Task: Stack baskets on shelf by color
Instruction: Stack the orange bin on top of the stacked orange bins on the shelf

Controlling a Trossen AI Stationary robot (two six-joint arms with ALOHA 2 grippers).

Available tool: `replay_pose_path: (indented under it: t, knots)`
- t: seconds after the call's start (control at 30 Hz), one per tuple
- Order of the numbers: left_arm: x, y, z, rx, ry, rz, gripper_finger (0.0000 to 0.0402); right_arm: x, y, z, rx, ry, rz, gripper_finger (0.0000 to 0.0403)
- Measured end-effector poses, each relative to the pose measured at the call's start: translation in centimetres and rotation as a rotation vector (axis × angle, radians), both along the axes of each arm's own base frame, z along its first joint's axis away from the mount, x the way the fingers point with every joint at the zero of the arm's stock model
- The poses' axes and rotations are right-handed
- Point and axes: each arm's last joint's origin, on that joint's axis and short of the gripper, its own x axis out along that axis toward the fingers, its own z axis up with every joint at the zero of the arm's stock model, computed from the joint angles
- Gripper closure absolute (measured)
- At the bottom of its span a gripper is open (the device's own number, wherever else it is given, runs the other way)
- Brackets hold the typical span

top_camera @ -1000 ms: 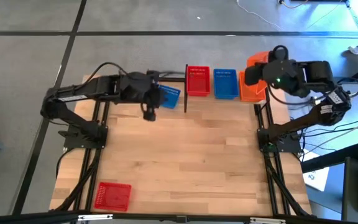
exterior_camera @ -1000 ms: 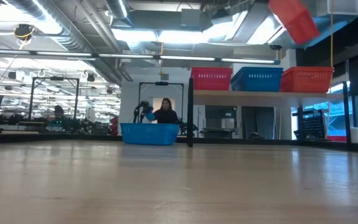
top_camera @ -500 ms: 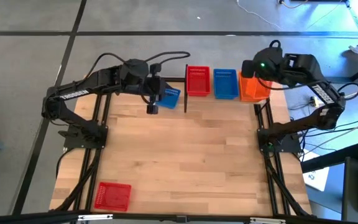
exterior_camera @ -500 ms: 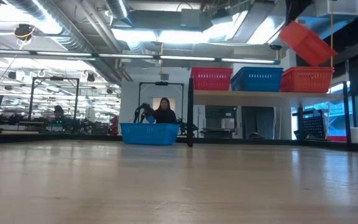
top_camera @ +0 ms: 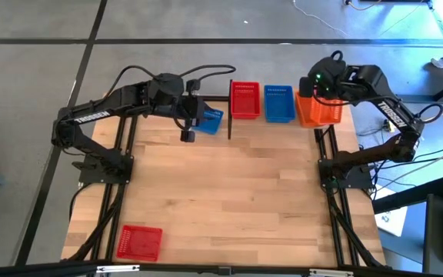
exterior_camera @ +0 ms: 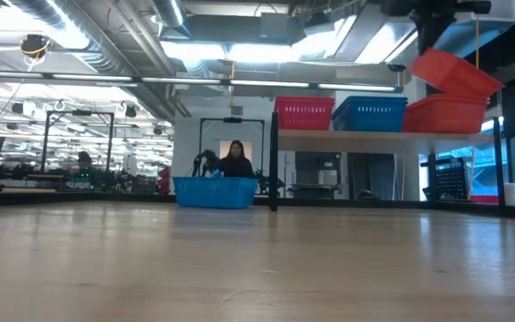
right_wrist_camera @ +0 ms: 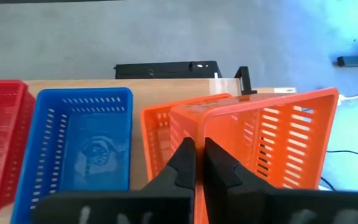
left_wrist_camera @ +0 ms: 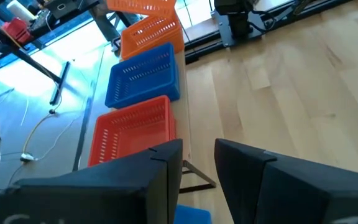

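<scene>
On the shelf [exterior_camera: 365,135] stand a red basket [top_camera: 244,101], a blue basket [top_camera: 279,103] and an orange basket [exterior_camera: 443,114], side by side. My right gripper [top_camera: 318,81] is above the orange one, shut on a second orange basket [exterior_camera: 454,73] that tilts over it. Another blue basket [top_camera: 209,119] rests on the table, left of the shelf's black post. My left gripper [top_camera: 187,129] hangs open just left of it. A red basket [top_camera: 141,242] lies at the table's near left corner. My right gripper pinches the upper rim of one wall [right_wrist_camera: 197,124] of the orange basket, one finger inside and one outside, coming from above. The basket hangs tilted, its held side high, and its low end [exterior_camera: 494,89] seems to rest in the orange basket below.
The black post [top_camera: 230,108] stands between the left blue basket and the shelf. The wide wooden tabletop [top_camera: 229,200] spreads toward the near edge. A person [exterior_camera: 237,161] sits far behind the table in the low view.
My right gripper has carried the orange basket down and toward the shelf's orange basket; the held basket has come from high above to just over it, still tilted. My left arm has lifted a little and then kept still. The blue basket on the table has stayed put.
</scene>
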Motion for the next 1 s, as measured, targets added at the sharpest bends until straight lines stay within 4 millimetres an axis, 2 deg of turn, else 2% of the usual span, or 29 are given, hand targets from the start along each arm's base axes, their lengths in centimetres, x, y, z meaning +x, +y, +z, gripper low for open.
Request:
replay_pose_path:
  t: [0.17, 0.57, 0.87, 1.0]
  knots:
    - [0.0, 0.0, 0.0, 0.000, 0.000, 0.000, 0.0315, -0.1, -0.1, 0.0, 0.002, 0.019, 0.015, 0.0396]
    - [0.0, 0.0, 0.0, 0.000, 0.001, 0.001, 0.0315, 0.1, -0.3, -0.2, 0.013, 0.050, 0.057, 0.0338]
    - [0.0, 0.0, 0.0, 0.000, 0.001, 0.001, 0.0315, 0.4, -0.4, -0.1, 0.006, 0.026, 0.060, 0.0328]
    - [0.0, 0.0, 0.0, 0.001, 0.001, 0.001, 0.0315, 1.5, -0.7, 0.2, 0.025, -0.076, 0.214, 0.0337]
